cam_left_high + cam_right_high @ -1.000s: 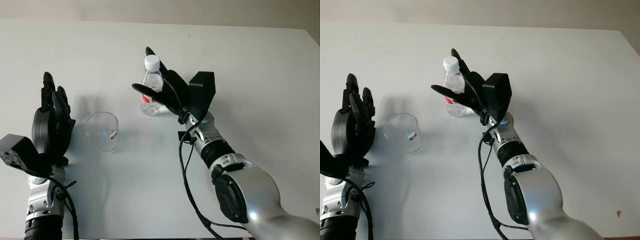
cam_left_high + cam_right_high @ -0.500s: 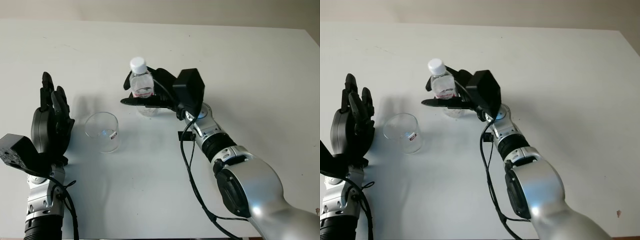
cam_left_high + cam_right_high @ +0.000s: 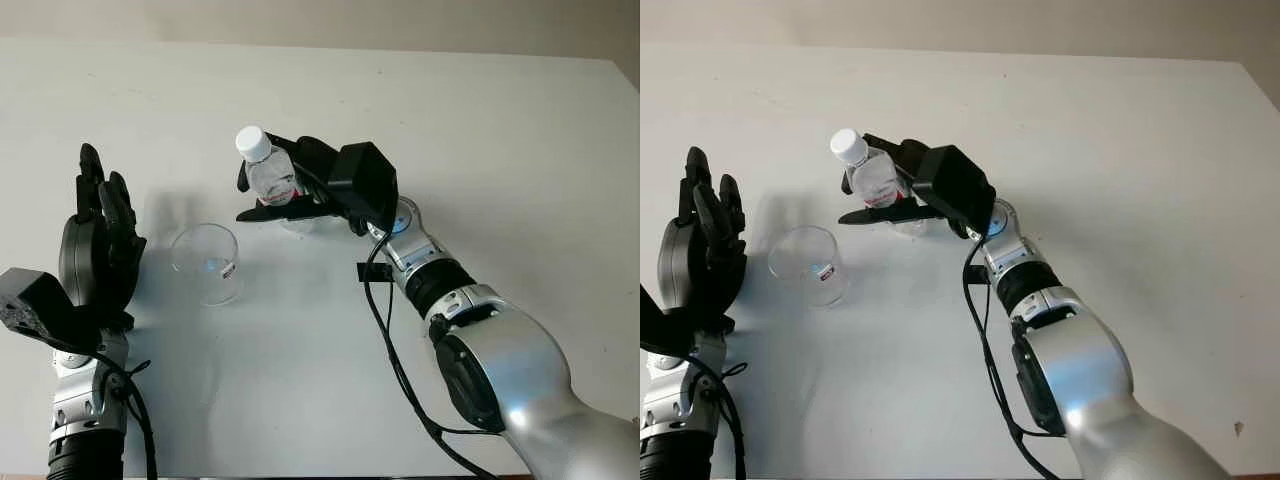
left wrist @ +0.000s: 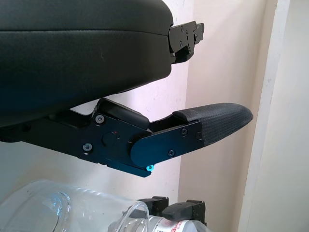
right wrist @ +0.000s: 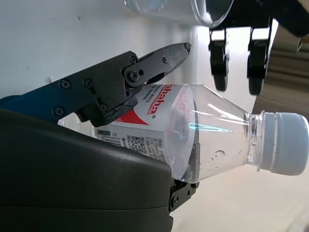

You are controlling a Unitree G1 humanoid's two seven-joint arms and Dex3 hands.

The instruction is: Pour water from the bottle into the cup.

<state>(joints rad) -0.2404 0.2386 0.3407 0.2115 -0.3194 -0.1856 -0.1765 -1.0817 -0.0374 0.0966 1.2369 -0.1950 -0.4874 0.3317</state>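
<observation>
While the right hand (image 3: 300, 185) grips the tilted bottle (image 3: 268, 175) (cap on), the open left hand (image 3: 95, 250) flanks the cup (image 3: 206, 263).

Bottle (image 3: 268, 175) right of cup (image 3: 207, 263)

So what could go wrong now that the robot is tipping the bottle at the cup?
1. The bottle still has its white cap on, so tipping it probably pours nothing.
2. The right hand holds the bottle tilted toward the cup but not over it yet, so water might land on the table.
3. The cup is light and clear, and the left hand beside it is open, not holding it. A bump could knock it over.
</observation>
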